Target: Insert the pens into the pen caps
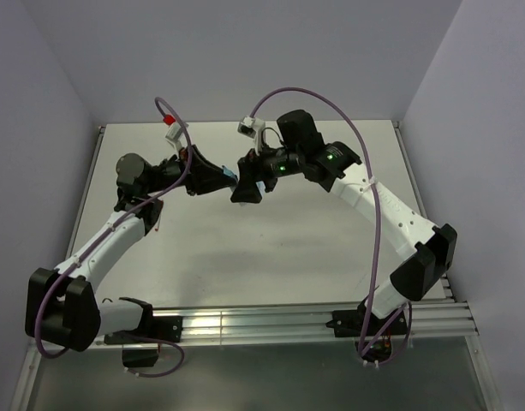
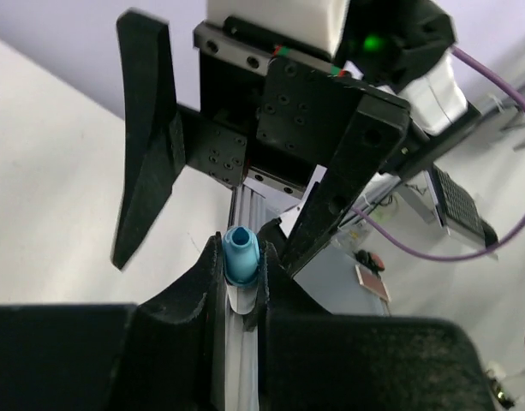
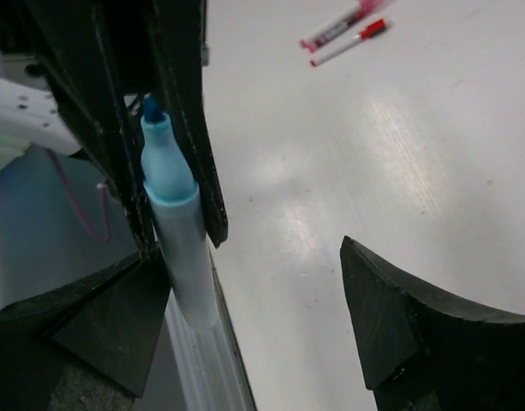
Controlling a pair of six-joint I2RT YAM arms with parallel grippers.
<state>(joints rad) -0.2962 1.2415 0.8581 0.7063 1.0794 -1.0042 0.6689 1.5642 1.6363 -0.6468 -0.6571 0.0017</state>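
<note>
Left wrist view: I see the left gripper (image 2: 241,278) pressed tight on a thin pen with a white-clear barrel and an uncapped light-blue tip (image 2: 241,255). The tip pokes out just past the fingertips.
Why held so: with most of the barrel clear of the jaws the right gripper has room to take hold. I judge that suits passing the pen across.
Right gripper (image 3: 255,257): spread wide and pinching nothing. One finger (image 3: 116,325) sits just beside the barrel and the other is well apart.
Where the pen is: in the air between the two wrists, above the middle of the pale grey table (image 1: 288,248) and nearer its far edge than its near one.
Grip share: I judge the left arm alone carries the pen, and the right jaws are closing in to take the barrel.
Other pens: a white-barrelled pen with a pink end (image 3: 342,22) and a white-barrelled pen with a bright red end (image 3: 350,43) lie side by side on the table, well away from both grippers. I cannot tell which edge they are near.
Pen caps: I cannot make out any loose cap with certainty.
Step in hand: the blue tip is bare, so the insertion is not yet done.
Next move: I would close the free right gripper on the barrel, then open the left one.
Risk: a small misalignment could jam the cap or push the pen back through the jaws.
</note>
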